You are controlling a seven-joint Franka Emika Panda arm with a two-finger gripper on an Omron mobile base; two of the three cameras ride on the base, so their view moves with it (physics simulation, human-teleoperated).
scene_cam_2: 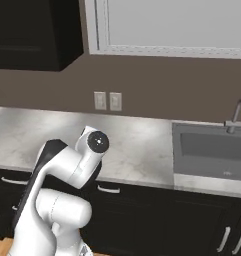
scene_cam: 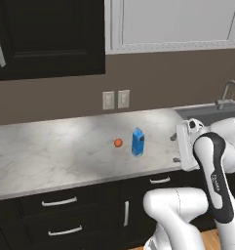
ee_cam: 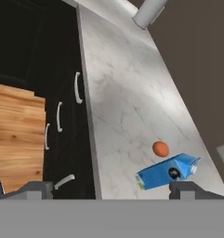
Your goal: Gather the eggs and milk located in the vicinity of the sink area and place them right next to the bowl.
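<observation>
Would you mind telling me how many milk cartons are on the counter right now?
1. The blue milk carton stands upright on the marble counter, just right of a small orange egg and left of the sink. The arm may hide others.

Light: even, soft, no clear source.
Glare: pale sheen on the glossy grey-veined marble counter (scene_cam: 65, 146) ahead of the gripper.
Shadows: faint beneath the small blue carton (ee_cam: 167, 172); the black upper cabinets (scene_cam: 50, 36) stay dim.
Sharpness: crisp, no blur.
</observation>
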